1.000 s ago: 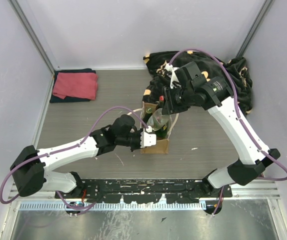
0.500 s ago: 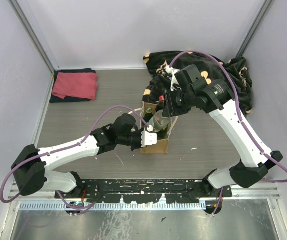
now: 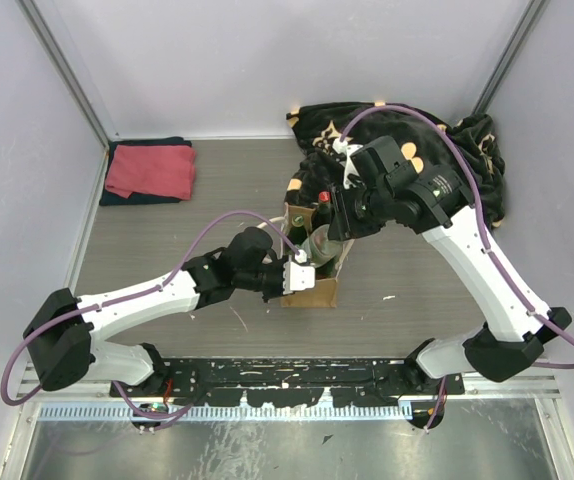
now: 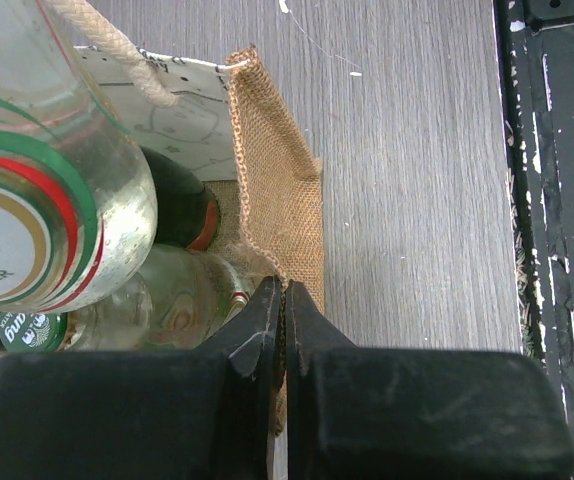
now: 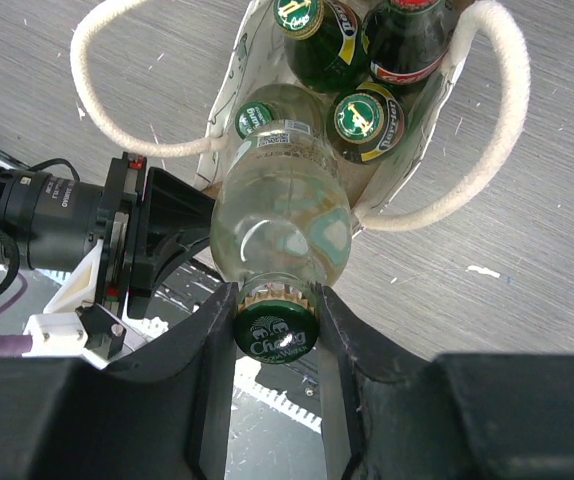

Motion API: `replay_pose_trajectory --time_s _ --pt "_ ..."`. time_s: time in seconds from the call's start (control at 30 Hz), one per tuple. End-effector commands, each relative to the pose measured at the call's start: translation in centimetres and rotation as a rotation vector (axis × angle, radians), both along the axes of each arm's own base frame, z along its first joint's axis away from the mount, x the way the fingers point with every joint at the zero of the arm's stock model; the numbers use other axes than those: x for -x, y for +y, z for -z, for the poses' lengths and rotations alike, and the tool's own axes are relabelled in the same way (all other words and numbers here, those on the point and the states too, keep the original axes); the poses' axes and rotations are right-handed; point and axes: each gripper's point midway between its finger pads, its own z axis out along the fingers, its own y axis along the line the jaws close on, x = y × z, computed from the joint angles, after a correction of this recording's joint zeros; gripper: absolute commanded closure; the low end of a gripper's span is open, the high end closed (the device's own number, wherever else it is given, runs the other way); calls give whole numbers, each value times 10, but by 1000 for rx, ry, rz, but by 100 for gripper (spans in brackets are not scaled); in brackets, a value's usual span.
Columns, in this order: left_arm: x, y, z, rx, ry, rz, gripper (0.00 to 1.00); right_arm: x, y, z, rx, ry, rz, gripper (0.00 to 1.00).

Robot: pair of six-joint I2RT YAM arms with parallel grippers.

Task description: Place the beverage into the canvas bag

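The canvas bag [image 3: 315, 293] stands upright mid-table, its burlap wall [image 4: 279, 190] and cream handles [image 5: 95, 128] in plain sight. My left gripper [image 4: 283, 300] is shut on the bag's rim at the near corner, pinching the fabric. My right gripper [image 5: 275, 302] is shut on the green-capped neck of the beverage [image 5: 282, 215], a clear glass bottle. It hangs tilted with its base in the bag's mouth [image 3: 319, 246]. From the left wrist the bottle [image 4: 37, 200] fills the upper left. Several other bottles [image 5: 359, 117] stand inside the bag.
A folded red towel [image 3: 150, 170] lies on a dark cloth at the back left. A black patterned cloth [image 3: 467, 150] is heaped at the back right. A black rail [image 3: 287, 375] runs along the near edge.
My right arm has shifted a little toward the near edge, keeping the bottle at the same height in the bag's mouth. The left gripper has kept its hold on the rim.
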Motion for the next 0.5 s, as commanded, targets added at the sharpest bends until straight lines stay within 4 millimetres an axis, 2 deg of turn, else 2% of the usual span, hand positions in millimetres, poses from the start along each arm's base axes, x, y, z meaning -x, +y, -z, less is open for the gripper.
replay_pose_trajectory --time_s 0.0,0.27,0.47 --pt "10 -8 -4 11 34 42 93 2 3 -24 -75 -81 4 99" --pt "10 -11 -6 13 38 46 93 7 1 -23 -74 -81 4 99" --pt "8 -13 -12 21 42 41 94 3 4 -5 -47 -58 -2 99"
